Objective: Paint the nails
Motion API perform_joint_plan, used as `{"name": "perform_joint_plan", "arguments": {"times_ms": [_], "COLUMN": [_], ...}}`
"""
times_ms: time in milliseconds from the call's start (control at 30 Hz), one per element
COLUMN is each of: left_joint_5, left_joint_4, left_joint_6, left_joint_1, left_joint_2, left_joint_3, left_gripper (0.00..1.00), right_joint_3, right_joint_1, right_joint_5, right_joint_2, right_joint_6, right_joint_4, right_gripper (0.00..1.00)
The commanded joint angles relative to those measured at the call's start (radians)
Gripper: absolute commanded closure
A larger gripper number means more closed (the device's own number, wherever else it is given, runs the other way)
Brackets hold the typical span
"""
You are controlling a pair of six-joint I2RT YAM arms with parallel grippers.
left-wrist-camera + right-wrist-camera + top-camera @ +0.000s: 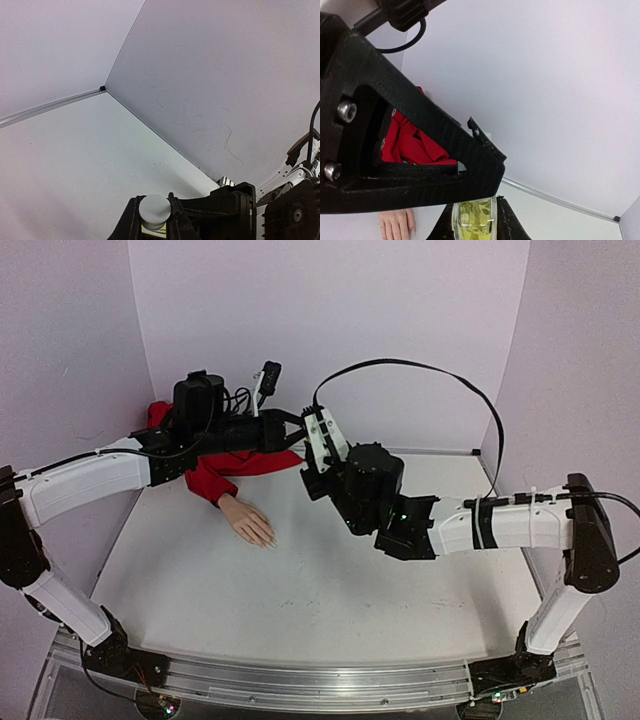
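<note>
Gripping white cap (154,210) with left fingers (131,222), clamped tight; right fingers (508,224) clamped on yellowish bottle (475,222). Mannequin hand (248,520) lies on tabletop (330,585), apart from both.

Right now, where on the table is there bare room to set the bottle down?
Bare: the table's front half, between the hand and the arm bases, and the back right corner. Crowded: back left, where sleeve, left gripper and right gripper meet.
</note>
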Motion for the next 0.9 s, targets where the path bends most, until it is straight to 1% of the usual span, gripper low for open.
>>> {"name": "perform_joint_plan", "arguments": {"times_ms": [0,67,133,200,233,300,333,467,533,600,700,833,867], "left_joint_5": [0.001,0.038,0.068,0.093,0.105,0.136,0.157,0.282,0.350,0.409,0.476,0.508,0.510], "left_joint_4": [-0.059,-0.060,-0.059,-0.059,-0.059,-0.057,-0.055,-0.013,0.019,0.047,0.079,0.099,0.100], "left_joint_6": [-0.009,-0.005,0.001,0.009,0.012,0.011,0.006,-0.016,-0.016,-0.027,-0.045,-0.038,-0.038], "left_joint_1": [-0.009,-0.009,-0.008,-0.007,-0.002,0.009,0.021,0.050,0.052,0.051,0.049,0.037,0.033], "left_joint_2": [-0.007,-0.007,-0.009,-0.018,-0.021,-0.026,-0.027,-0.018,-0.012,-0.002,0.014,0.014,0.014], "left_joint_3": [0.024,0.030,0.032,0.033,0.033,0.035,0.036,0.045,0.050,0.060,0.075,0.077,0.077], "left_gripper": [0.86,0.71,0.54,0.38,0.32,0.23,0.21,0.18,0.18,0.19,0.25,0.34,0.35], "right_joint_3": [0.084,0.078,0.055,0.000,-0.029,-0.060,-0.065,-0.062,-0.039,-0.008,0.011,0.003,0.000], "right_joint_1": [0.003,-0.018,-0.071,-0.155,-0.216,-0.288,-0.340,-0.450,-0.477,-0.484,-0.485,-0.484,-0.484], "right_joint_5": [-0.105,-0.226,-0.397,-0.646,-0.826,-1.089,-1.192,-1.553,-1.704,-1.811,-1.890,-1.883,-1.881], "right_joint_2": [-0.011,-0.032,-0.071,-0.122,-0.156,-0.187,-0.194,-0.197,-0.174,-0.139,-0.095,-0.068,-0.064], "right_joint_6": [-0.067,-0.013,0.090,0.188,0.229,0.310,0.348,0.477,0.536,0.588,0.680,0.760,0.778], "right_joint_4": [0.065,0.011,-0.046,-0.066,-0.064,-0.062,-0.063,-0.048,-0.032,-0.017,0.063,0.182,0.206], "right_gripper": [1.00,1.00,1.00,1.00,1.00,1.00,1.00,1.00,1.00,1.00,1.00,1.00,1.00]}}
